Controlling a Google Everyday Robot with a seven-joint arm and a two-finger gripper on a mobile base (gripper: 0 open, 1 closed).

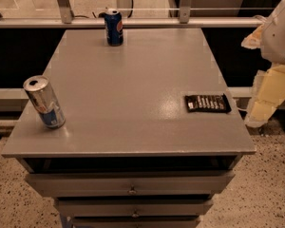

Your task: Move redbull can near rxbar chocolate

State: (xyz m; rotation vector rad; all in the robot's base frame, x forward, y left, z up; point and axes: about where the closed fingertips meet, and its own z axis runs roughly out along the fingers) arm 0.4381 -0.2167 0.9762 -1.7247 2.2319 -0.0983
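Note:
The redbull can [44, 102], slim and silver with blue lower panels, stands near the front left corner of the grey table [133, 80]. The rxbar chocolate [207, 103], a flat black wrapper with white lettering, lies near the table's right edge. My arm hangs at the far right, off the table. The gripper [259, 114] is just past the right edge, a short way right of the rxbar and far from the can. It holds nothing that I can see.
A shorter dark blue can [114, 27] with a red-white logo stands at the table's back edge. Drawers [132, 184] are under the tabletop. A railing [147, 18] runs behind the table. Speckled floor [270, 189] lies to the right.

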